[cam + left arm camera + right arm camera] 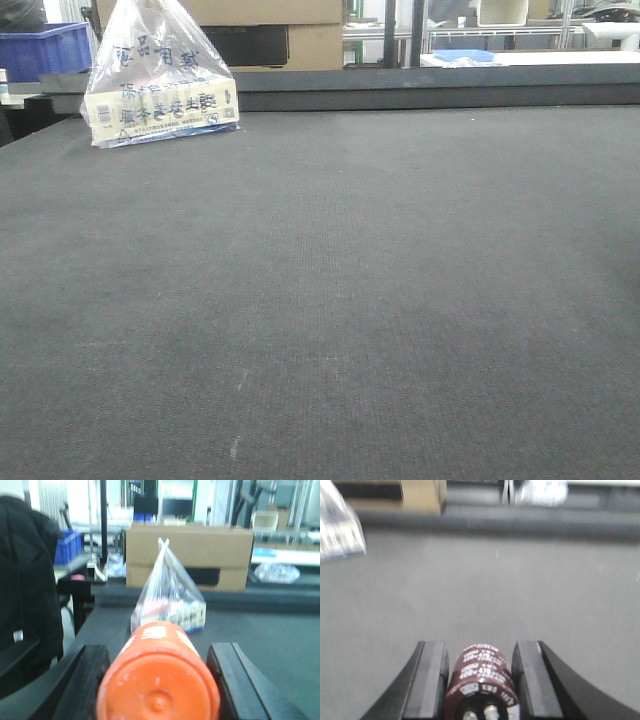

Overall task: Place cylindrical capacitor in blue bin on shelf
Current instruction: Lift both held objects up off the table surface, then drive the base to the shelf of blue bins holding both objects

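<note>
Dark-brown cylindrical capacitor sits clamped by its smooth sides in the right pincer over the worktop, likely rigid, dense and slippery, while the left pincer is closed round an orange cylinder.

Front low over mat, 2 wrist views forward, bag shared

Left hand clamped on orange cylinder; right hand clamped on capacitor; both pointing forward.
</note>
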